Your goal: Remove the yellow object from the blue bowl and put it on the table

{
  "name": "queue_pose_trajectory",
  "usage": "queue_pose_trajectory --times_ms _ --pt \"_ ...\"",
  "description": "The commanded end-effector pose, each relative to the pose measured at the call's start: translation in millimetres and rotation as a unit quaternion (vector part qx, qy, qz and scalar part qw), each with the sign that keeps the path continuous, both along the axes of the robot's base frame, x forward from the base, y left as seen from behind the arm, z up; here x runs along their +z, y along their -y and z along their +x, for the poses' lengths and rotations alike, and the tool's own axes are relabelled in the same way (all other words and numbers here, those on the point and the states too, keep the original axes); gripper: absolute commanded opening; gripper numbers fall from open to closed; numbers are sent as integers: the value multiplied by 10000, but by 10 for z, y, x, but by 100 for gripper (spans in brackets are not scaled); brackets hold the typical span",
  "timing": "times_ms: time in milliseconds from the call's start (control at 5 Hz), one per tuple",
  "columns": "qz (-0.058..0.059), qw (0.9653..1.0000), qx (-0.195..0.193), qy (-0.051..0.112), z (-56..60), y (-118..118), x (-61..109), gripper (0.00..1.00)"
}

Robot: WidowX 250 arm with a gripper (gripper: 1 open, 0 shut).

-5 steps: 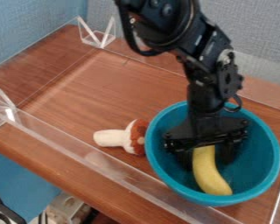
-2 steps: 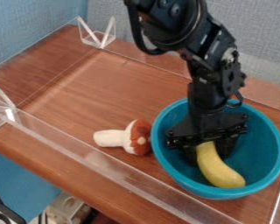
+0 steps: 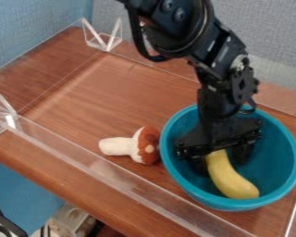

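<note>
The yellow object point(image 3: 232, 176), a small curved banana, lies inside the blue bowl point(image 3: 281, 181) at the table's near right, its lower end pointing to the bowl's front right. My gripper point(image 3: 218, 148) points down into the bowl. Its dark fingers point(image 3: 184, 150) stand wide apart on either side of the banana's upper end. The jaws are open and do not close on the banana. The arm hides the back of the bowl's inside. The wood-grain table point(image 3: 89, 93) stretches to the left.
A cream mushroom-shaped toy with a reddish part point(image 3: 129, 145) lies on the table just left of the bowl. Low clear acrylic walls point(image 3: 64, 148) run along the front edge and the left end. A clear bracket point(image 3: 104, 35) stands at the back.
The banana's lower end has swung toward the bowl's front right. The gripper has stayed over its upper end, its jaws still spread wide.
</note>
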State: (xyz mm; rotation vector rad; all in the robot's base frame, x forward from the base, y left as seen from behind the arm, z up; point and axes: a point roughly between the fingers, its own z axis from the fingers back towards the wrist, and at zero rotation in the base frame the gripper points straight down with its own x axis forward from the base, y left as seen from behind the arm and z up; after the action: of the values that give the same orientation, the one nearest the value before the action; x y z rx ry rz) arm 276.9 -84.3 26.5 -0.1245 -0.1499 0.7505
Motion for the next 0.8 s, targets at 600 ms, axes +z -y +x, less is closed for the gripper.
queue_pose_trajectory --times_ms 600 --pt "224 9981 509 -275 -195 -99 -225 100"
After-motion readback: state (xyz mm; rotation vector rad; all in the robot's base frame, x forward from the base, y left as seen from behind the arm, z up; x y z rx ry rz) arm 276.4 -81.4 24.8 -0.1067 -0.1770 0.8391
